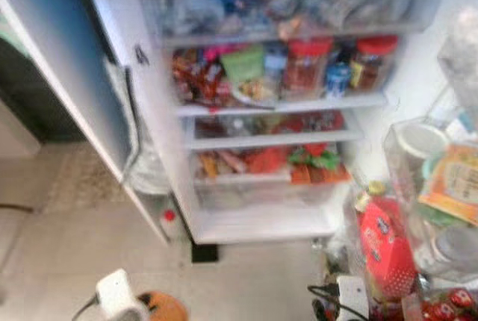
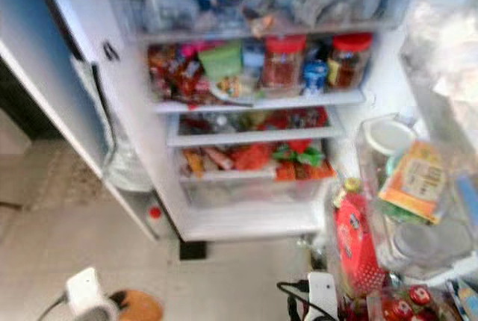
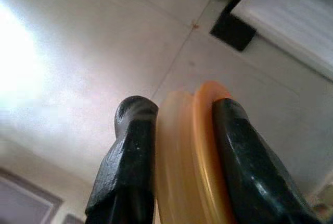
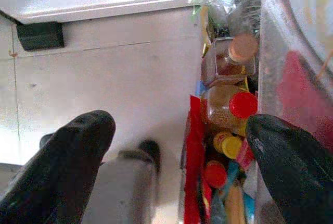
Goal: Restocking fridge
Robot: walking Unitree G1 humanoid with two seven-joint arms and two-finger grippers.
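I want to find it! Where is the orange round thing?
The left gripper is pinching the orange round thing, low on the robot's left, above the tiled floor before the open fridge.

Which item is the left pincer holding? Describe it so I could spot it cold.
Below the open fridge, at the picture's bottom edge, the left pincer is shut on an orange disc. It is flat and round, pale-rimmed, unlike the jars and packets around.
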